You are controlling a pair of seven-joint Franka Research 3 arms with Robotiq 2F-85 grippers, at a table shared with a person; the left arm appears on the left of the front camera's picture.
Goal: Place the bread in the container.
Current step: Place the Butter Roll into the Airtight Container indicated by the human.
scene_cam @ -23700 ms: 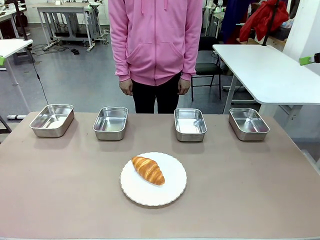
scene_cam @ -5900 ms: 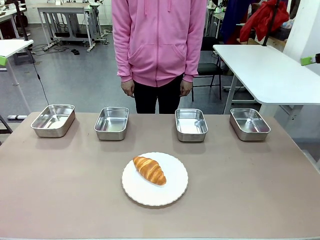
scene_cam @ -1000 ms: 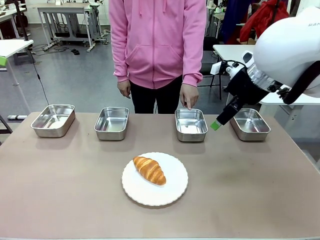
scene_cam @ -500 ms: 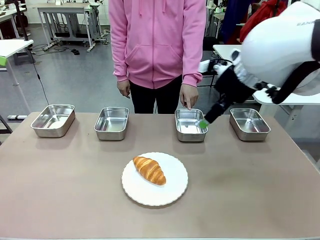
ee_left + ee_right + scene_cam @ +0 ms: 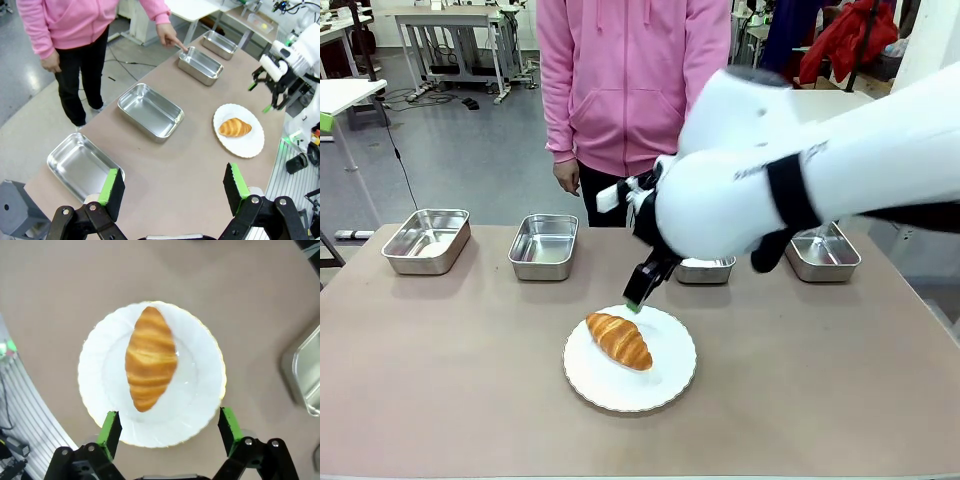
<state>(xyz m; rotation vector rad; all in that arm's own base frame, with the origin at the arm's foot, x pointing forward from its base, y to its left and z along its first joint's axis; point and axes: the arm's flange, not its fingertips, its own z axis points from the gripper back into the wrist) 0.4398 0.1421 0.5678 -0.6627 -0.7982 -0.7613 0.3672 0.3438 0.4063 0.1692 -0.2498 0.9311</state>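
Front view: the right gripper [image 5: 636,300] hangs above the far edge of the white plate [image 5: 665,380], near the bread [image 5: 617,340] but not touching it, its green pad pointing down; from here I cannot tell how its jaws stand. The bread lies on the plate, placed for an easy pick from above. Four steel pans sit in a row along the far side.

Left wrist view: the left gripper [image 5: 172,186] is wide open and empty, well apart from the plate. The person's hand [image 5: 170,38] points a finger at the rim of one pan, the container [image 5: 200,65], probably to mark the target.

Right wrist view: the right gripper's jaws stand wide open above the plate, holding nothing. The bread is golden brown, glossy, ridged crosswise, tapering at both ends
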